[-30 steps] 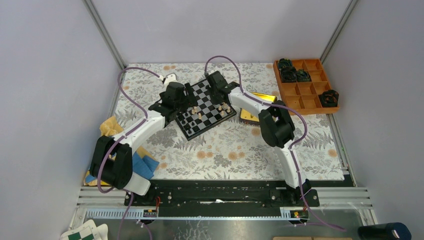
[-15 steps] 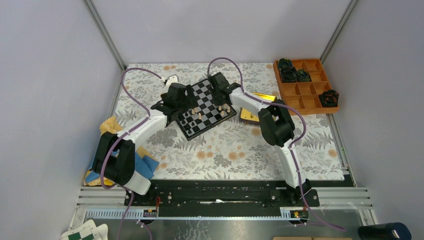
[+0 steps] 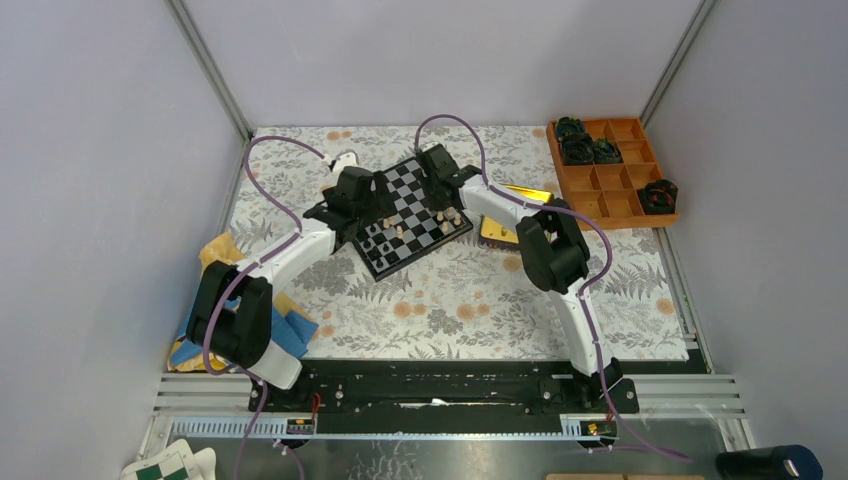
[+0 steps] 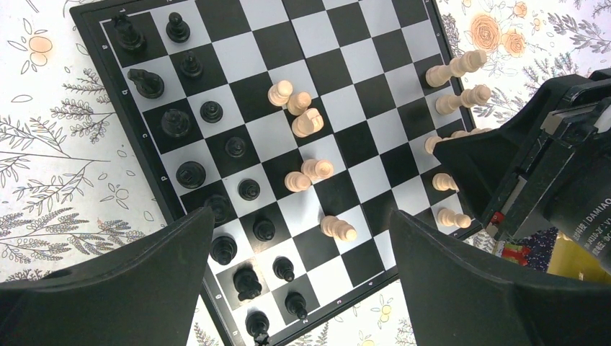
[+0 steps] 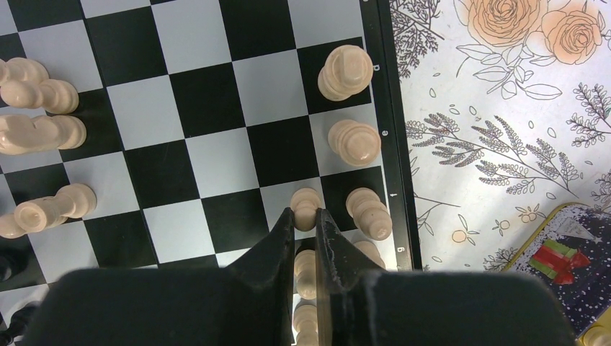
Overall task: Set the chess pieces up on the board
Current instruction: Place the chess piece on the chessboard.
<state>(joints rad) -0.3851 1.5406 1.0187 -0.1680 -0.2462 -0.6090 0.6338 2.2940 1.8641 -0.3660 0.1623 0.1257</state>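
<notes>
**Clerk:** Tan wood, entry one: pawn (image 5: 305, 203), at the tips of the right tool (image 5: 305, 218), over a square one row in from the edge of the board (image 5: 209, 151). Grip status?

**Keeper:** The fingers are drawn to a narrow slot around it. I cannot tell whether they pinch the pawn or merely flank it. I would treat it as the piece in hand.

**Clerk:** Entry two: left tool (image 4: 301, 216).

**Keeper:** It is spread wide and holds nothing. It hovers near the edge of the board, by the black pieces.

**Clerk:** Board location?

**Keeper:** It lies flat on the flowered tabletop (image 5: 497, 108), at an angle between the two arms. The black pieces (image 4: 191, 173) stand in two rows along one side, and that side appears complete. The tan back-row pieces (image 5: 353, 140) stand along the opposite edge, just beside the pawn.

**Clerk:** Handling notes?

**Keeper:**
- Seat the pawn upright at the centre of its square, with its base flat before release.
- Part the fingers only slightly, because a wide release could knock the close neighbours.
- Withdraw straight up.
- The left tool should probably take the standing pieces one at a time, gripping each across its narrow body.
- It should also stay out of the right arm's corner, since the two tools work near each other.
</notes>
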